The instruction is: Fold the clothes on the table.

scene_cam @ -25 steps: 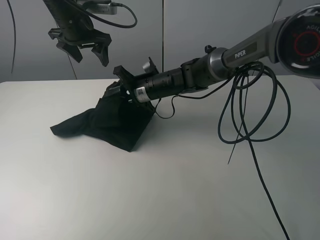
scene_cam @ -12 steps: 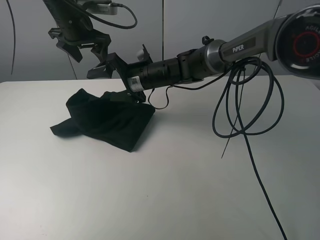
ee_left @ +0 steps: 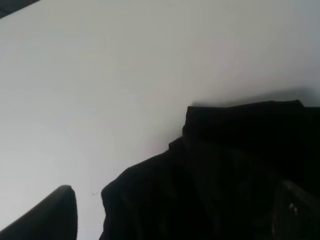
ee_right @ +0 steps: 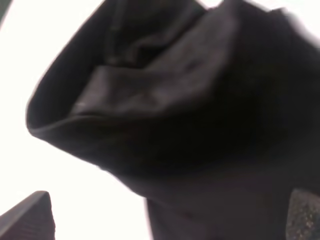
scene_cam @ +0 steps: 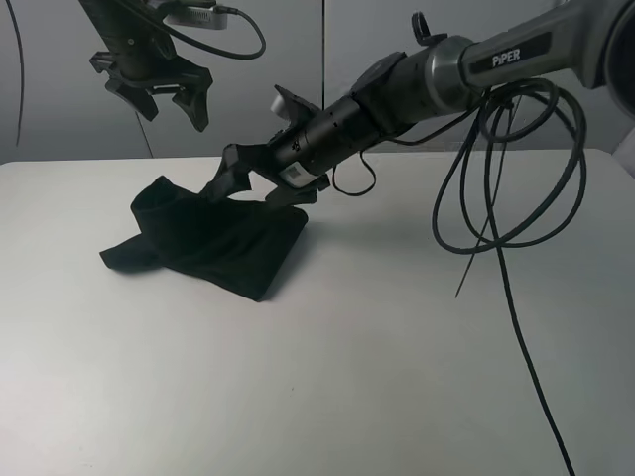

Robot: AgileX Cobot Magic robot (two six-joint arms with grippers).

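Note:
The clothes (scene_cam: 213, 238) are one black T-shirt lying in a rumpled, folded-over heap on the left half of the white table (scene_cam: 397, 347); no print shows. My right gripper (scene_cam: 250, 186) is open, tilted down just over the heap's far edge, holding nothing. In the right wrist view the clothes (ee_right: 175, 125) fill the space between the open fingertips (ee_right: 30, 215). My left gripper (scene_cam: 174, 107) hangs open high above the table's back left, apart from the cloth. The left wrist view looks down on the clothes (ee_left: 240, 175) and the bare table (ee_left: 100, 75).
Black cables (scene_cam: 506, 188) loop down from the right arm and one strand trails across the table toward the front right. Grey wall panels (scene_cam: 327, 69) stand behind the table's back edge.
My right gripper has opened and let go of the lifted shirt edge, which dropped leftward onto the heap. The gripper then tipped down over the cloth. The left arm has barely moved.

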